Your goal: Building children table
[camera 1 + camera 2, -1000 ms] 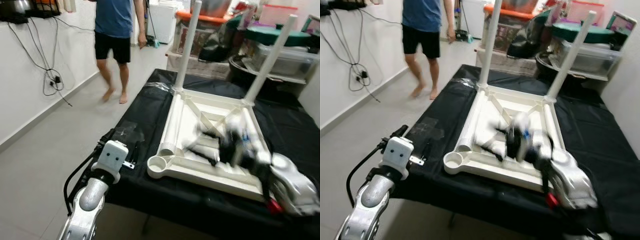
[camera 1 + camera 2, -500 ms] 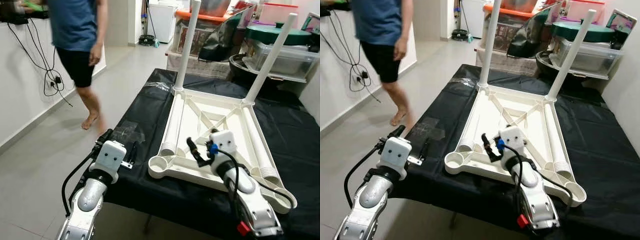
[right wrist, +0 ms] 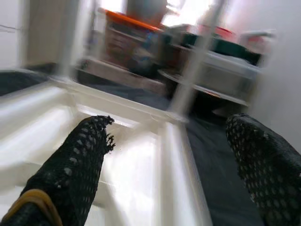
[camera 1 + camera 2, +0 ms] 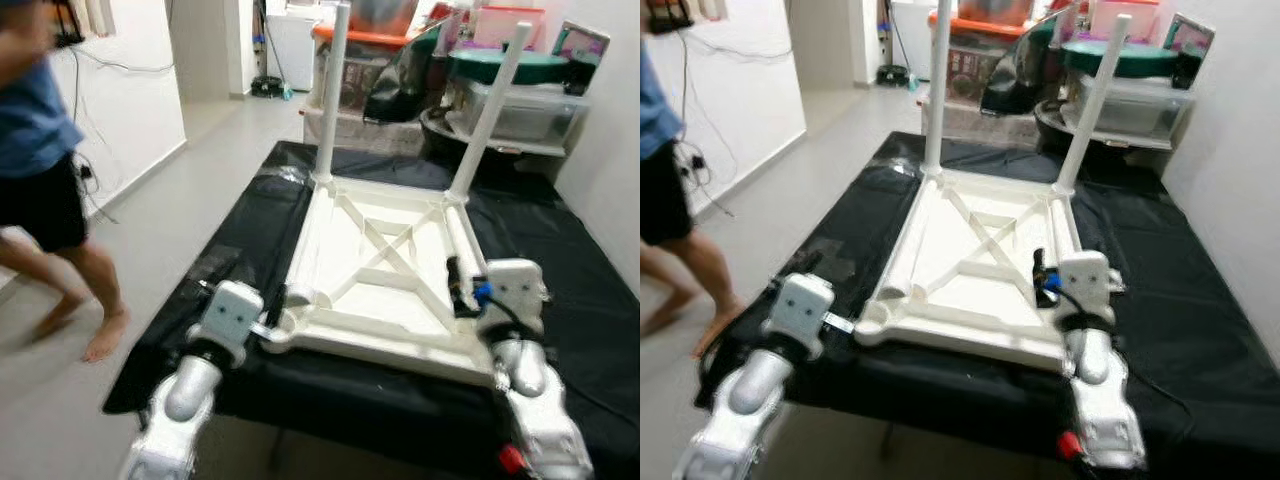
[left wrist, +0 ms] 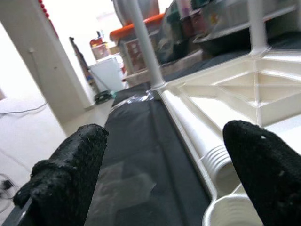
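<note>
A white plastic children's table (image 4: 385, 300) lies upside down on a black-covered table (image 4: 590, 300). Two white legs (image 4: 333, 90) (image 4: 485, 110) stand upright in its far corners. Two loose legs lie inside it, one along the left rail (image 4: 300, 255) and one along the right rail (image 4: 462, 250). My left gripper (image 4: 268, 330) is open at the near-left corner socket (image 5: 230, 214), its fingers (image 5: 70, 169) spread wide. My right gripper (image 4: 458, 285) is open over the right rail, one finger (image 3: 80, 160) on each side of it. Neither holds anything.
A person (image 4: 40, 190) walks on the grey floor close to the black-covered table's left side. Plastic storage boxes and bins (image 4: 510, 90) crowd the space behind it. A white wall (image 4: 610, 160) is close on the right.
My right gripper has swung from the upturned table's middle to its right rail. My left gripper has come in to the near-left corner. The person has walked closer. The camera has shifted.
</note>
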Controlling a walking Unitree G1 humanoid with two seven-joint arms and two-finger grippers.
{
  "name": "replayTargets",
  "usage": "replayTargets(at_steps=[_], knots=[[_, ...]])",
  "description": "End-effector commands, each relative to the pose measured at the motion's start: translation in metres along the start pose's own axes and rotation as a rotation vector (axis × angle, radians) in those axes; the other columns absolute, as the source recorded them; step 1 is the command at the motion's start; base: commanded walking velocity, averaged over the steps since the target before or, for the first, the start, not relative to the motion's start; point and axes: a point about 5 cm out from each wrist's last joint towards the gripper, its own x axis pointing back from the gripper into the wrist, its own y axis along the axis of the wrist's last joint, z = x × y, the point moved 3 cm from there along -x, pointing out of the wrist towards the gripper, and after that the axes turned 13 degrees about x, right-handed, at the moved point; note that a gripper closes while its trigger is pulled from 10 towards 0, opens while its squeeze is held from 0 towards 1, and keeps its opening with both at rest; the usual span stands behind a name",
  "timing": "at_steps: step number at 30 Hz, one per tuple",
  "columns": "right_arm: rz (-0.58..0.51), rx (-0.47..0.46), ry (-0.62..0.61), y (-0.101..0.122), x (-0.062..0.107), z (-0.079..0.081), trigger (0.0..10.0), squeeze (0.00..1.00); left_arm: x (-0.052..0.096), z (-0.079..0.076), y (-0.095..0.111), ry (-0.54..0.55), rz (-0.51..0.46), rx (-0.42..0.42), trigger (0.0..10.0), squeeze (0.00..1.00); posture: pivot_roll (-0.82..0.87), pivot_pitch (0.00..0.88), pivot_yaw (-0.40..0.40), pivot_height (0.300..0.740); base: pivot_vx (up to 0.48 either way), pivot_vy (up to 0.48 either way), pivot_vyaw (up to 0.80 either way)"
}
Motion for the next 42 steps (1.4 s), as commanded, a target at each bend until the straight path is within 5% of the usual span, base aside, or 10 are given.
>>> replayTargets(at_steps=[1,4,9,15,16,23,26,30,34,42], knots=[[0.041,-0.017,0.017,-0.010,0.001,0.001,10.0,0.00,0.001,-0.005,-0.003,-0.013,0.013,-0.003,10.0,0.00,0.06,0.000,-0.097,0.740,0.000,-0.281,0.00],[0.093,-0.080,0.022,-0.019,0.001,0.004,10.0,0.00,0.001,-0.005,-0.003,-0.011,0.014,-0.002,10.0,0.00,0.06,0.000,-0.097,0.740,0.000,0.000,0.00],[0.098,-0.045,0.013,-0.023,0.001,-0.002,10.0,0.00,0.001,-0.004,-0.004,-0.010,0.017,0.009,10.0,0.00,0.06,0.000,-0.089,0.740,0.000,0.000,0.00],[0.103,0.145,0.137,-0.031,0.001,0.001,10.0,0.00,0.001,-0.006,-0.006,-0.019,0.022,0.006,10.0,0.00,0.05,0.000,-0.084,0.740,0.000,0.000,0.00],[0.139,0.248,0.224,-0.044,0.005,0.005,10.0,0.00,0.001,-0.007,-0.007,-0.022,0.025,0.006,10.0,0.00,0.05,0.000,-0.083,0.740,0.000,0.000,0.00],[0.197,0.379,0.421,-0.068,0.015,0.011,10.0,0.00,0.000,-0.007,-0.007,-0.023,0.025,0.004,10.0,0.00,0.05,0.000,-0.084,0.740,0.000,0.000,0.00],[0.218,0.473,0.493,-0.081,0.023,0.000,10.0,0.00,0.000,-0.007,-0.006,-0.022,0.025,0.003,10.0,0.00,0.05,0.000,-0.085,0.740,0.000,0.000,0.00],[0.225,0.473,0.512,-0.083,0.025,-0.004,10.0,0.00,0.000,-0.006,-0.006,-0.023,0.025,0.003,10.0,0.00,0.05,0.000,-0.085,0.740,0.000,0.000,0.00],[0.179,0.526,0.563,-0.075,0.021,-0.032,10.0,0.00,0.001,-0.007,-0.007,-0.029,0.030,0.004,10.0,0.00,0.05,0.000,-0.076,0.740,0.000,0.000,0.00],[0.182,0.513,0.715,-0.075,0.031,-0.049,10.0,0.00,0.004,-0.006,-0.009,-0.036,0.042,-0.003,10.0,0.00,0.05,0.000,-0.070,0.740,0.000,0.000,0.00]])
